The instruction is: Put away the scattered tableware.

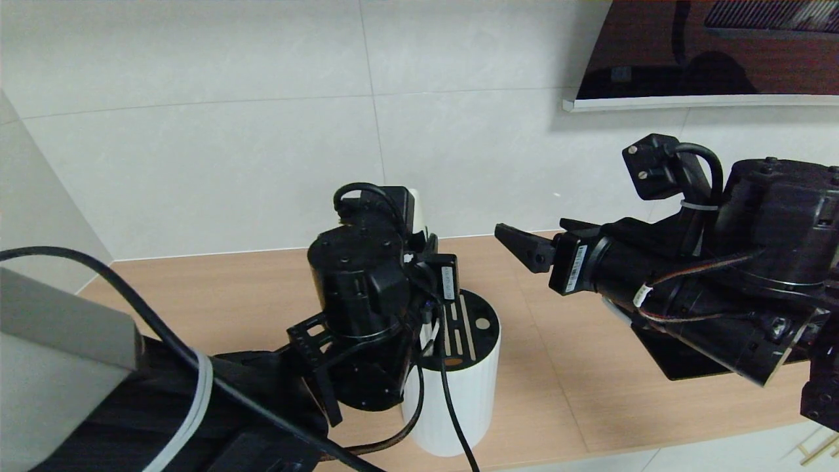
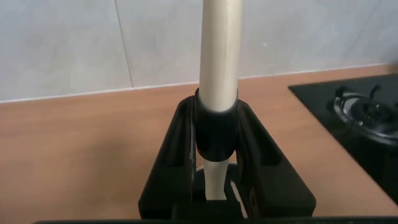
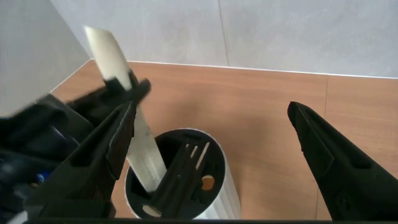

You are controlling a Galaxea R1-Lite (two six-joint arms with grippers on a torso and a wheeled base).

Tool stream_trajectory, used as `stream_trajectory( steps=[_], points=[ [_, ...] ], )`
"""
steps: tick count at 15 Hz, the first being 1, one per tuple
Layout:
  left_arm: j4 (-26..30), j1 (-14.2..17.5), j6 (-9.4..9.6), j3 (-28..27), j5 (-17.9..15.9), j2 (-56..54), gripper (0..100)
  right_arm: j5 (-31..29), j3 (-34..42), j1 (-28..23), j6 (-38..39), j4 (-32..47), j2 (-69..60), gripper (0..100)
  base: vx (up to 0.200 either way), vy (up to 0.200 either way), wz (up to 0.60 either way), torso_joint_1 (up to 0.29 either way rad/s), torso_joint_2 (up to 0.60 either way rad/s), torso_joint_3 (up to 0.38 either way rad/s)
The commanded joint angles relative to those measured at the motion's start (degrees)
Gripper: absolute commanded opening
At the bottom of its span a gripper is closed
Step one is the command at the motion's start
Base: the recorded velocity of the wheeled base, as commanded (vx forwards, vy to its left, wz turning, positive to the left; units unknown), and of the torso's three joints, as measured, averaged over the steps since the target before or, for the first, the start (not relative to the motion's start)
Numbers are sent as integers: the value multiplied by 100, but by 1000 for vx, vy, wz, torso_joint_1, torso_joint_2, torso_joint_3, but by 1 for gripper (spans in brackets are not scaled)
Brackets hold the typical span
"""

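A white cylindrical knife holder (image 1: 459, 387) with a black slotted top stands near the counter's front edge. My left gripper (image 1: 429, 265) hangs right above it, shut on a cream-coloured knife (image 3: 144, 158) whose lower end reaches into the holder (image 3: 186, 180). The knife's handle (image 2: 219, 56) rises straight up between the left gripper's (image 2: 216, 121) jaws. My right gripper (image 1: 524, 248) is raised to the right of the holder, pointing toward it, apart from it. Its fingers (image 3: 323, 146) stand wide open with nothing between them.
The wooden counter (image 1: 223, 295) runs back to a tiled wall. A black stove top (image 1: 675, 360) lies on the right under my right arm, with a burner (image 2: 367, 112) on it. A dark range hood (image 1: 708, 52) hangs at the upper right.
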Motion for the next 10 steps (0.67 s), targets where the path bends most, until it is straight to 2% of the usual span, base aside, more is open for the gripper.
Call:
stream_trajectory(
  steps=[1,3,10],
  points=[
    [-16,1,-21,9,5,251,0,1,9,8,-1,-2,19,100,0,0,0,0,0,0],
    [-7,1,-83,9,5,383,0,1,0,-1,-1,-2,19,100,0,0,0,0,0,0],
    [2,1,-91,62,5,488,0,1,0,-1,-1,-2,46,100,0,0,0,0,0,0]
  ],
)
